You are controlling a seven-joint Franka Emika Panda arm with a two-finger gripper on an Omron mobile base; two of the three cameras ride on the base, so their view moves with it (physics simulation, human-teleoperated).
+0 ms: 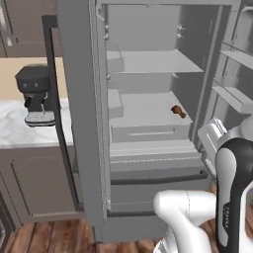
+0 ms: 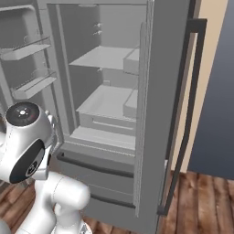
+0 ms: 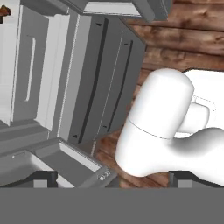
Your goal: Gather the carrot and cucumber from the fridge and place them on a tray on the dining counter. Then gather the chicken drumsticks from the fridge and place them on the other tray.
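The fridge (image 1: pixel 148 59) stands open in front of me. One brown chicken drumstick (image 1: pixel 178 111) lies at the right of its lower shelf, and it peeks in at the top left corner of the hand view (image 3: pixel 3 13). My gripper (image 3: pixel 114 178) is open, its dark fingertips (image 3: pixel 41 177) far apart with nothing between them. It points down at the fridge's bottom drawers (image 3: pixel 100 78) and the wooden floor, low by the right front of the fridge. The carrot, the cucumber and the trays are out of view.
The left fridge door (image 1: pixel 79 123) swings out toward me, and the right door carries shelves (image 1: pixel 232 96). A dark coffee machine (image 1: pixel 34 94) sits on the marble counter left of the fridge. In the right base view a fridge door (image 2: pixel 169 91) stands edge-on.
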